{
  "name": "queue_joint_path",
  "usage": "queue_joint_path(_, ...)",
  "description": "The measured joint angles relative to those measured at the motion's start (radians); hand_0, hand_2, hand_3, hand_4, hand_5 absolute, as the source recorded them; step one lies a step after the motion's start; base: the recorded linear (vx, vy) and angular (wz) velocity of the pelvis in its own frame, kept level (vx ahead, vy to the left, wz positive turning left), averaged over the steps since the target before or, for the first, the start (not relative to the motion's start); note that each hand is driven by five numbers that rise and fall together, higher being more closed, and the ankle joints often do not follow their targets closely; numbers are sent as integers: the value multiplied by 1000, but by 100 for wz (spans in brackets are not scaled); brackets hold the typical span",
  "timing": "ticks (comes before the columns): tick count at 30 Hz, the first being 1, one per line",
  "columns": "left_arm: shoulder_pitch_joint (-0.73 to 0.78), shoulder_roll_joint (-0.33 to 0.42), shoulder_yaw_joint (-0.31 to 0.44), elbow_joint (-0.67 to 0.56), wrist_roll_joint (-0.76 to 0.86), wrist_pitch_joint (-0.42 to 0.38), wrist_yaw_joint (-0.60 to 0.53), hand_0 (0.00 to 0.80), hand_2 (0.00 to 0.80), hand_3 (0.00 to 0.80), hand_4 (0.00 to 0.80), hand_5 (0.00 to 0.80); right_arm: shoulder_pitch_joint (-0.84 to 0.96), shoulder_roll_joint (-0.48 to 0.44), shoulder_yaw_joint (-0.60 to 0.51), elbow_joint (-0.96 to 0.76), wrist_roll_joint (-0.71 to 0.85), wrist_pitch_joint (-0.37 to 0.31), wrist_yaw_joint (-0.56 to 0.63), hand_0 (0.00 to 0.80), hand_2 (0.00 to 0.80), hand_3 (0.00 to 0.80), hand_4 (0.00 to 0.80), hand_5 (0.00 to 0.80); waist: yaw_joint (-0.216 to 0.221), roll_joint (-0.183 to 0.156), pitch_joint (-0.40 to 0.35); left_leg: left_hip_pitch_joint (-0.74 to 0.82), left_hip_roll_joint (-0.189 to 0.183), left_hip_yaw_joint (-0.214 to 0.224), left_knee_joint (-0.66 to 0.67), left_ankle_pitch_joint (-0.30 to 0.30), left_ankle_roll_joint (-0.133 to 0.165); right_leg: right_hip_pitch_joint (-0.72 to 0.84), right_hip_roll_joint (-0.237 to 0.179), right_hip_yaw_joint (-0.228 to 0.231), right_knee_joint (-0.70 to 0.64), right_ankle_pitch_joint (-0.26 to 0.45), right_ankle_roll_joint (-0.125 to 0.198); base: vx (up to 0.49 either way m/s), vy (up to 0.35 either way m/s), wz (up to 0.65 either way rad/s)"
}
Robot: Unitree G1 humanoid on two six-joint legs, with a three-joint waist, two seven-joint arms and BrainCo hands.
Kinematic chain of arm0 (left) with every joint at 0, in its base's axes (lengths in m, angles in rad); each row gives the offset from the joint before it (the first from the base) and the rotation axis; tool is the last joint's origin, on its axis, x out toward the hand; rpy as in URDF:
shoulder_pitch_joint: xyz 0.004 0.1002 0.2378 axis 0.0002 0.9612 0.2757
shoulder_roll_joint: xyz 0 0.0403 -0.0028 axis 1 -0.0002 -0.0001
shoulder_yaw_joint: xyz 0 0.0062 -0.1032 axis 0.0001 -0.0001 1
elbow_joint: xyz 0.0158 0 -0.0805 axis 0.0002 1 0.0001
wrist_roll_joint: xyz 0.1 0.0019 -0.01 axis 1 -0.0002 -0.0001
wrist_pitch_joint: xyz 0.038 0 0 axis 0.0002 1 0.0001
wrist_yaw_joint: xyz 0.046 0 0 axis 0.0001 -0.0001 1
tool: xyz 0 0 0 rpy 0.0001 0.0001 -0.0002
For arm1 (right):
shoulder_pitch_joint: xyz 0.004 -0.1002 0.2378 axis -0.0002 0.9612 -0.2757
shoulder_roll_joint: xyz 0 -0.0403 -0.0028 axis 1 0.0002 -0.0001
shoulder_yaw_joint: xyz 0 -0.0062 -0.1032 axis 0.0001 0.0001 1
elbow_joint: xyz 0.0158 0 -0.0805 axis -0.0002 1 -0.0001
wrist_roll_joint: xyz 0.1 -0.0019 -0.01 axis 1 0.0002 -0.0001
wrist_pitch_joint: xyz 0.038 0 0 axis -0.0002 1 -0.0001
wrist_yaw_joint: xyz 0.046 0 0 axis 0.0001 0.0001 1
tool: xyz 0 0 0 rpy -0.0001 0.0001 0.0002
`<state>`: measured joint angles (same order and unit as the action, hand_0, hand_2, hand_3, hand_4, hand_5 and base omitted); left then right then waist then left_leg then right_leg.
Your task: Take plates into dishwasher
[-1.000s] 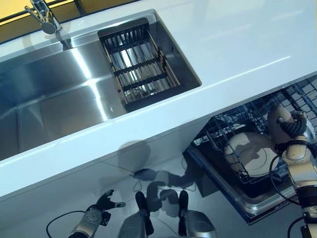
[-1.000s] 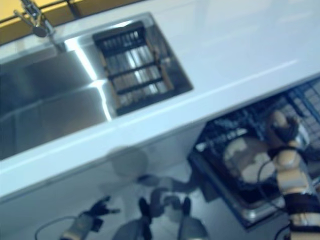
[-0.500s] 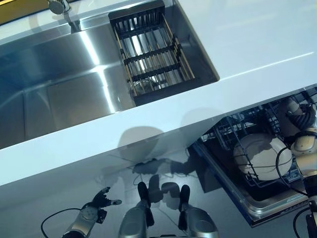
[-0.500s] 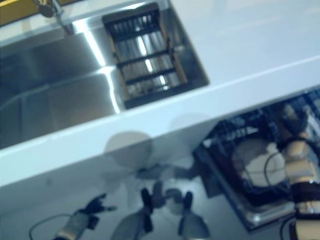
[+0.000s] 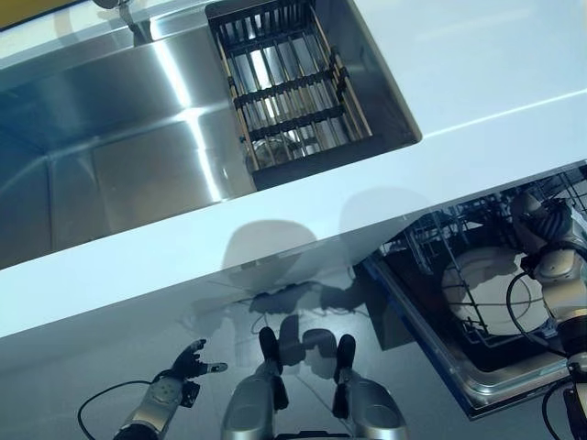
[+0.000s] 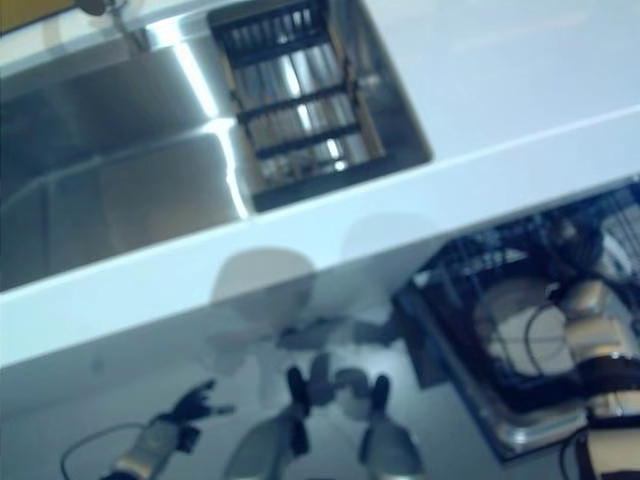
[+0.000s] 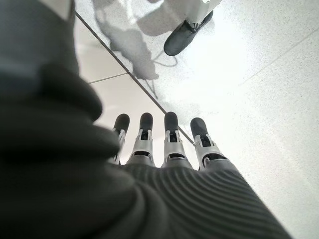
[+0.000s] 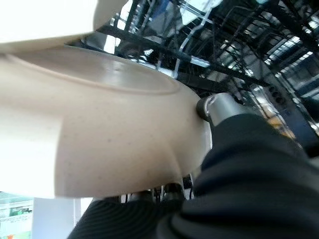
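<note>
Cream speckled plate (image 5: pixel 491 291), round, tilted in dishwasher rack (image 5: pixel 431 240) below white counter (image 5: pixel 477 55). Right hand (image 5: pixel 543 225) at its rim, grip unclear. Left hand (image 7: pixel 167 144) straight-fingered over floor.

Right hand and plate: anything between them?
Nothing. In the right wrist view the right hand has a fingertip against the cream plate, its rim filling the view. The dishwasher rack lies beyond.

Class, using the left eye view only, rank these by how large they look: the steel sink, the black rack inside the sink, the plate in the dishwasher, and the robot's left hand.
1. Steel sink
2. Black rack
3. Plate, partly hidden by basket wires
4. Left hand, though it hangs low near the floor, farther from the camera, so its look may mislead.
</note>
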<state>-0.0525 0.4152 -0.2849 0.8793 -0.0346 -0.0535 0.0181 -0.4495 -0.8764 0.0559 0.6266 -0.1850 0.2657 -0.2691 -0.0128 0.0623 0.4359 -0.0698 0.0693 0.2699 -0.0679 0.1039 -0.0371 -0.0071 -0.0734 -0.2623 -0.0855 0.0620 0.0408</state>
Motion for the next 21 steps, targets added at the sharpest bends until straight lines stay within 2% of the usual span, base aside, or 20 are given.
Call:
queue_joint_path(11, -7, 39, -15, -32, -2, -1, -5, 0, 0, 0, 0, 0, -27, 0, 36, 92, -1, -4, 5, 800, 800, 800, 800, 800, 7, 3, 4, -18, -1, -11, 2, 2, 1, -11, 0, -10, 0, 0, 0, -8, -2, 1)
queue_joint_path(21, -9, 40, -16, -40, -28, 1, -12, 0, 0, 0, 0, 0, -36, 0, 43, 105, -42, -2, 22, 800, 800, 800, 800, 800, 7, 5, 16, -21, -1, -11, 3, 3, 1, -12, 0, -10, 0, 0, 0, 0, 0, 0)
